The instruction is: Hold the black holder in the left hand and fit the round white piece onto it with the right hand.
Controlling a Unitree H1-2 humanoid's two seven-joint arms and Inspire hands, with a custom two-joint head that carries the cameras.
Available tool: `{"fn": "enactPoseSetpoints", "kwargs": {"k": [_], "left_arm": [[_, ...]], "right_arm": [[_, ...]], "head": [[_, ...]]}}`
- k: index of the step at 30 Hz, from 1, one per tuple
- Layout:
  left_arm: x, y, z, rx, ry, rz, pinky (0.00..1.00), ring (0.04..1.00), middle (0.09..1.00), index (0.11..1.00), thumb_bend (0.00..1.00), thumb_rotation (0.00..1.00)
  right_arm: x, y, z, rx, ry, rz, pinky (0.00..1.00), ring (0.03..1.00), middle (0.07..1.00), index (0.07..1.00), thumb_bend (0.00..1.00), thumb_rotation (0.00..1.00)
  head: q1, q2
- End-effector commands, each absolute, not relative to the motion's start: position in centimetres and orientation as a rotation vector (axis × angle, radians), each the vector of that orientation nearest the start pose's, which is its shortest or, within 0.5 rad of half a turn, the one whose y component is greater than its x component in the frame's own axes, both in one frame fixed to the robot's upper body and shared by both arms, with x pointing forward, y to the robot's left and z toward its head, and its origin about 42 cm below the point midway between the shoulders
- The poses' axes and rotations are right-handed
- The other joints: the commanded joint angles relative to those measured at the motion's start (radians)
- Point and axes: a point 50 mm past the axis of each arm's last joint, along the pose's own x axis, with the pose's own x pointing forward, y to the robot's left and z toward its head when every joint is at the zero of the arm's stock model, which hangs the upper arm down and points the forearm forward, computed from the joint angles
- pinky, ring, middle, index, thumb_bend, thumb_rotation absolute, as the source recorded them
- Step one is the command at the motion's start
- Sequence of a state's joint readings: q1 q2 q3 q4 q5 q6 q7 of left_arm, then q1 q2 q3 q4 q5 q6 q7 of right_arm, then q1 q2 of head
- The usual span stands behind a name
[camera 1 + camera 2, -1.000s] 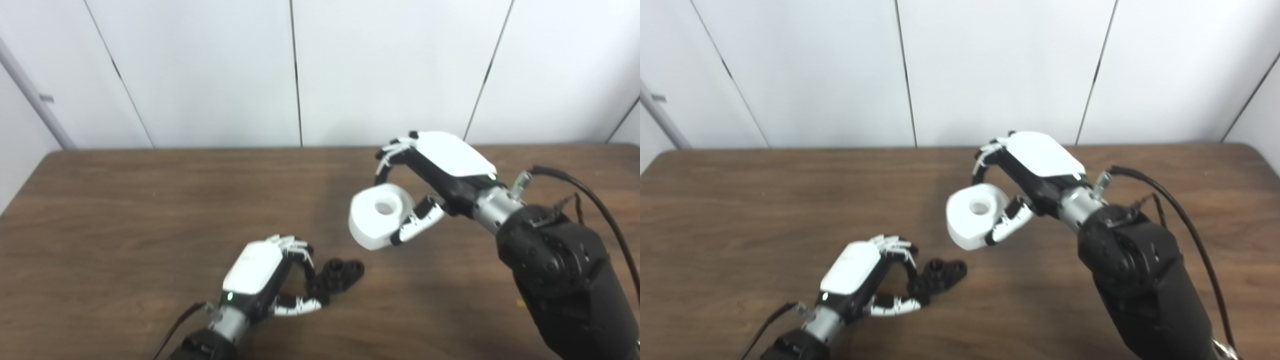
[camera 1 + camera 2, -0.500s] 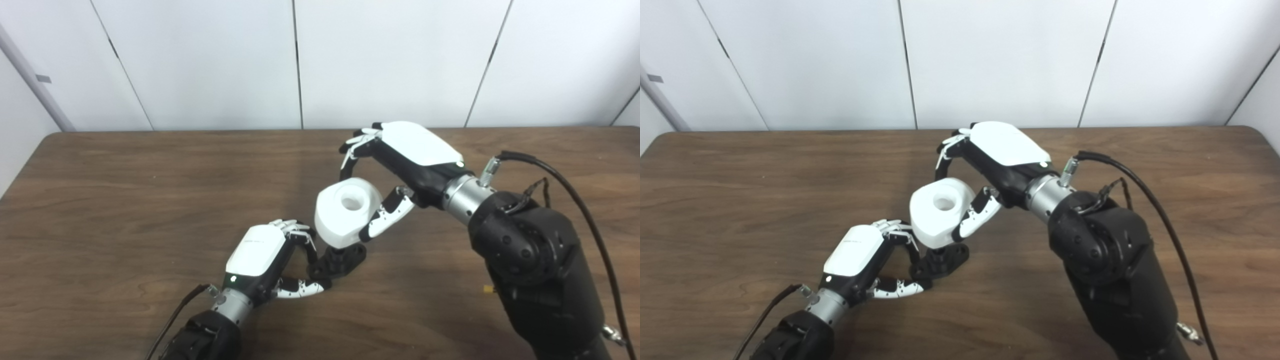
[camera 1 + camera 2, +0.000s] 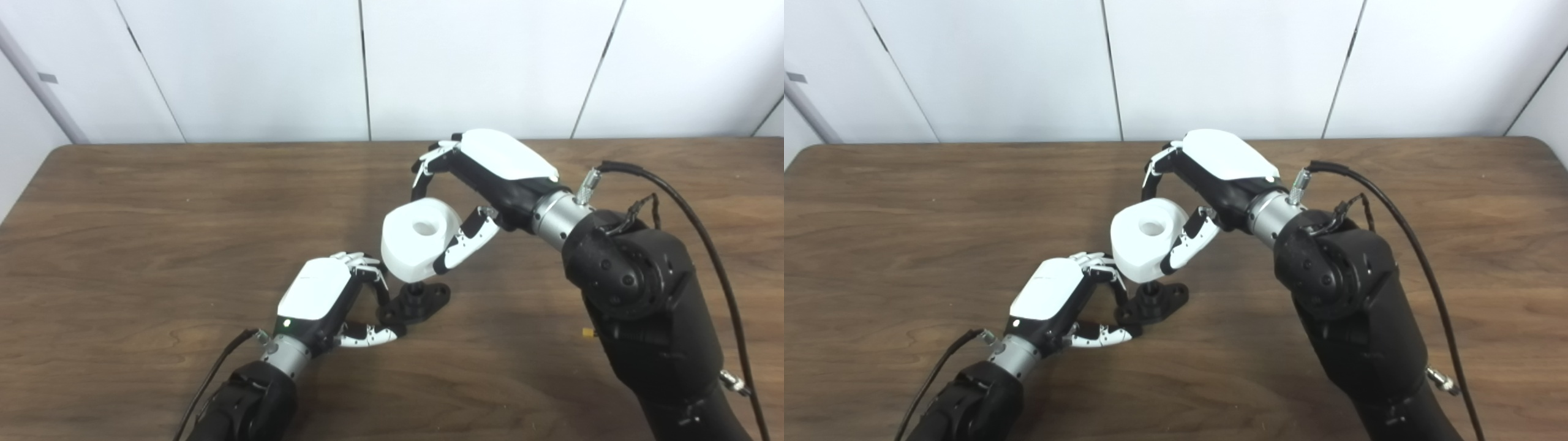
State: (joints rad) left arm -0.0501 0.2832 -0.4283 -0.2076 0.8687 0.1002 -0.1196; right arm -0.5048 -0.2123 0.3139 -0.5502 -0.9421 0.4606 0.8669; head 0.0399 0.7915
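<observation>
**White piece over holder, not seated**

Left eye: your right hand (image 3: 490,177) clamps the round white piece (image 3: 419,239), bore tilted up-right, just above the black holder (image 3: 416,302) on the worktop (image 3: 122,245).

Right eye: your left hand (image 3: 1053,300) fingers (image 3: 1102,334) pinch the holder's near end, post upright.

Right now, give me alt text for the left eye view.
The right hand holds a round white piece just above a black holder, which the left hand steadies with its fingers on a brown wooden table.
</observation>
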Motion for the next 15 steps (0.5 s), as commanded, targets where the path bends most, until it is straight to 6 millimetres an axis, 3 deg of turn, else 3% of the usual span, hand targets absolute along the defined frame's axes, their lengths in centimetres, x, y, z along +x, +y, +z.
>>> {"fn": "enactPoseSetpoints", "kwargs": {"k": [1, 15], "left_arm": [[26.22, 16.96, 11.87, 1.137, -0.156, -0.516, 0.88, 0.838, 0.764, 0.487, 0.52, 0.05], [25.98, 16.81, 11.68, 1.138, -0.147, -0.518, 0.88, 0.844, 0.770, 0.487, 0.52, 0.05]], "right_arm": [[32.84, -14.31, 33.54, -1.169, -0.325, 0.468, 1.00, 0.921, 0.813, 0.483, 0.52, 0.13], [32.45, -13.86, 32.63, -1.193, -0.317, 0.498, 0.99, 0.911, 0.798, 0.482, 0.52, 0.14]], "head": [[0.000, 0.001], [-0.005, 0.002]]}}
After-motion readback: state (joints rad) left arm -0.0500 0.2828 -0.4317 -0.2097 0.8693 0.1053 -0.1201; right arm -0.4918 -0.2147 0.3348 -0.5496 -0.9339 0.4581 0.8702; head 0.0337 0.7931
